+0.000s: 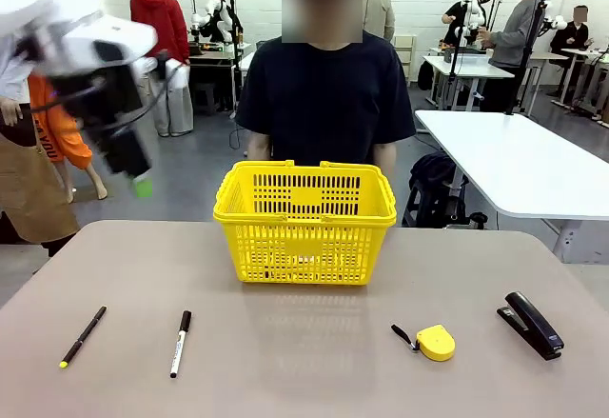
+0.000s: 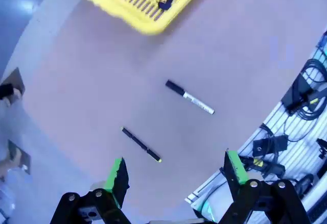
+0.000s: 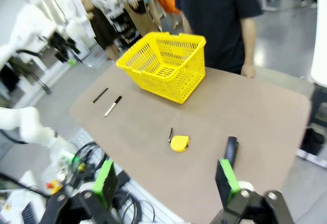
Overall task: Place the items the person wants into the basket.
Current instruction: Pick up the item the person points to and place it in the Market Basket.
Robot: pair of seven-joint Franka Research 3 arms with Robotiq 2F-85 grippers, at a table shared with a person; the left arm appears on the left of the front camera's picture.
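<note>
Left gripper [image 2: 175,165] hangs high over the left end of the bench [image 1: 304,385], jaws wide, empty. On the bench lie the pen [image 1: 83,336], marker [image 1: 180,343], basket [image 1: 304,247] centred before the person [image 1: 324,94], tape measure [image 1: 435,342] and stapler [image 1: 531,325]. Right gripper [image 3: 166,178] sits raised off the near right corner, jaws wide, empty.

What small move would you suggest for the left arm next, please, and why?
Probably lower the left end effector toward the marker: it hangs open, well above the table, where the marker lies outside the basket.
</note>
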